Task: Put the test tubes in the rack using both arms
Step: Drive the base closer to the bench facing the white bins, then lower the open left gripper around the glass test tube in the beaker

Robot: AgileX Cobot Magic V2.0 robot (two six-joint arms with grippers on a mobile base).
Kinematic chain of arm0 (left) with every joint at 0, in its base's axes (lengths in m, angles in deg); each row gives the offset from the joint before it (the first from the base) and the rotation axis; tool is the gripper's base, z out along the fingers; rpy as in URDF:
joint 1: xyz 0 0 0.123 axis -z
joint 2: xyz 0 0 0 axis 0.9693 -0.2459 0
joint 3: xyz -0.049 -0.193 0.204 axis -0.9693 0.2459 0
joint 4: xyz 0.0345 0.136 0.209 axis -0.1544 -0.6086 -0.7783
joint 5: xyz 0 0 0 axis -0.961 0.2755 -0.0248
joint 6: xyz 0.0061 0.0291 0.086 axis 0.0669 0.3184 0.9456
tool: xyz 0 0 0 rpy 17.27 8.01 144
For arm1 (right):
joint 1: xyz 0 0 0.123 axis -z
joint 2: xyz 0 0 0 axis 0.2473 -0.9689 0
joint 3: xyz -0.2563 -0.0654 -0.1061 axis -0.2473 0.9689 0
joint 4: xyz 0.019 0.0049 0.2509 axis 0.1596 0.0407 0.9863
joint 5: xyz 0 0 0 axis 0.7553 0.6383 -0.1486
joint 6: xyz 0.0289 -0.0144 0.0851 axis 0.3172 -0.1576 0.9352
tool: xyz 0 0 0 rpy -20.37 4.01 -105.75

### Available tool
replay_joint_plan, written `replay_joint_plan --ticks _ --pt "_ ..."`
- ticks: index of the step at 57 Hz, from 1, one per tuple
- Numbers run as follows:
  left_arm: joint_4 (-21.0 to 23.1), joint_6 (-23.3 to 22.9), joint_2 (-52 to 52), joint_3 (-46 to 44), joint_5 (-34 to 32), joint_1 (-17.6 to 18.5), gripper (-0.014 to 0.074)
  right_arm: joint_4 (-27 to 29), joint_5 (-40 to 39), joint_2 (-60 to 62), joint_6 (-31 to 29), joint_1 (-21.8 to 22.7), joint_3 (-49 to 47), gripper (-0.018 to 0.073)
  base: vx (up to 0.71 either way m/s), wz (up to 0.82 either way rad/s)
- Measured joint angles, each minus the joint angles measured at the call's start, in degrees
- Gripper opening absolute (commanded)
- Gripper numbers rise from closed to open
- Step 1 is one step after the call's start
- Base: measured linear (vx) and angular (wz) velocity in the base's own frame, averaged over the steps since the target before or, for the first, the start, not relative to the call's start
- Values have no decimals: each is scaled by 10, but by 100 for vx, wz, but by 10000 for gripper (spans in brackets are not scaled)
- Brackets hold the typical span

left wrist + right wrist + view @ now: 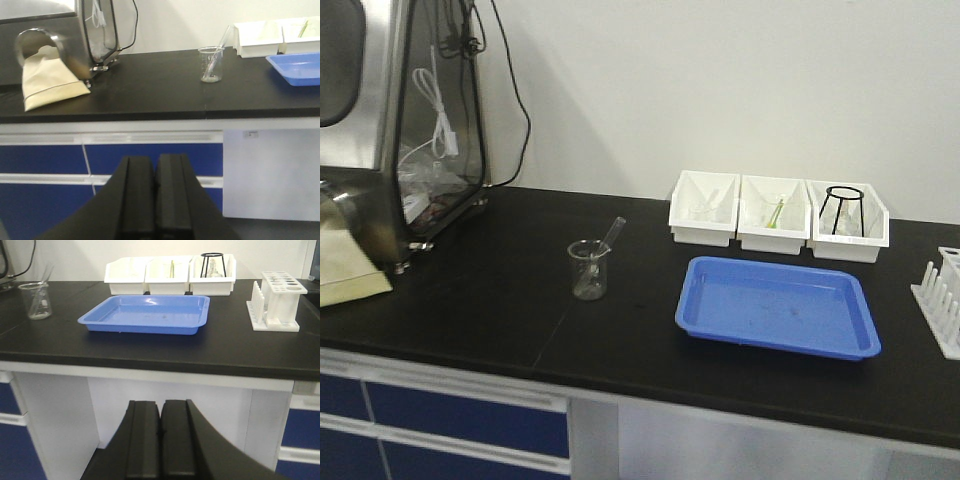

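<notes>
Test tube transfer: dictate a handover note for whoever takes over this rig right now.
The left gripper is shut and empty, low in front of the black counter. The right gripper is the same.
A slim clear glass test tube leans in the squat clear glass beaker. The small white plastic rack stands at the counter's far right, and its holes look empty.
Done: nothing.
To do: pick the tube and carry it to the rack.
</notes>
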Motion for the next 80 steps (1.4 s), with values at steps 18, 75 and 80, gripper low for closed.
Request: replay_joint_plan --ticks 18,75,80 --pt "0 0 0 0 0 0 -18 0 0 0 0 0 0 -8 42 -17" --pt "0 0 0 0 0 0 -18 0 0 0 0 0 0 -8 33 -21" --pt "0 0 0 0 0 0 -18 0 0 0 0 0 0 -8 12 -5"
